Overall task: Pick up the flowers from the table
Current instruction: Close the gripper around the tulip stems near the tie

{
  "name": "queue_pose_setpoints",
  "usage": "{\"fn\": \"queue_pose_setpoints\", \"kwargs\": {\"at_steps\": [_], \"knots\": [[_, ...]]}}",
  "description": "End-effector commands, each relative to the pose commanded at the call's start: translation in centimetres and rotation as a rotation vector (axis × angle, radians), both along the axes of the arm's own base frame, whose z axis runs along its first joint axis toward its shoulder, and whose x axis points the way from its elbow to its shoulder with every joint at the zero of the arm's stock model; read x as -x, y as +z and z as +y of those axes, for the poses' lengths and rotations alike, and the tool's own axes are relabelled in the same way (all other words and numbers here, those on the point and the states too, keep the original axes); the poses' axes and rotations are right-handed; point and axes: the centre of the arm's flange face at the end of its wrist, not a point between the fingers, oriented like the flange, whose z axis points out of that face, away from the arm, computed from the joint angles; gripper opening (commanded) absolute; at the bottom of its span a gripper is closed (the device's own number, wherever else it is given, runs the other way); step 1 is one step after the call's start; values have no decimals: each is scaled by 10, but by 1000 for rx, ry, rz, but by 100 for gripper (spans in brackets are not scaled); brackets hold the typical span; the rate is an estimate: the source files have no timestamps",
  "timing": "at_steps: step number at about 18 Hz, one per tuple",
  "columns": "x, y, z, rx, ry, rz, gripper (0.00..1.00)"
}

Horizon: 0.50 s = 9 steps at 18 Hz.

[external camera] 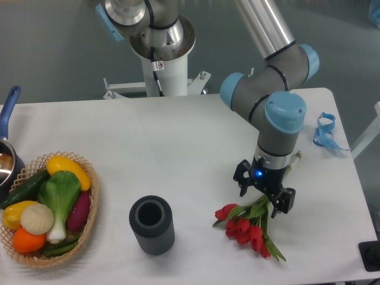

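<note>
The flowers, red tulips with green stems, lie on the white table at the front right, heads toward the near edge and stems running up-right under the arm. My gripper hangs open directly over the stems just above the heads, one finger on each side of the bunch. The stems' middle is hidden behind the gripper body; their cut end pokes out beyond it.
A dark ribbed cylinder vase stands left of the flowers. A wicker basket of vegetables sits at the front left, a pot with a blue handle at the left edge. A curly blue ribbon lies at the right rear.
</note>
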Motion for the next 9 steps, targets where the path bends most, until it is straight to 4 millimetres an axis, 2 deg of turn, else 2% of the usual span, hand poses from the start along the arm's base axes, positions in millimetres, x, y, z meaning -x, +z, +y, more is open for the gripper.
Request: {"fn": "queue_pose_setpoints", "kwargs": {"at_steps": [3, 6, 9], "knots": [[8, -16, -8, 12, 19, -22, 100], [15, -20, -13, 14, 24, -23, 100], [13, -28, -15, 25, 21, -37, 100]]}}
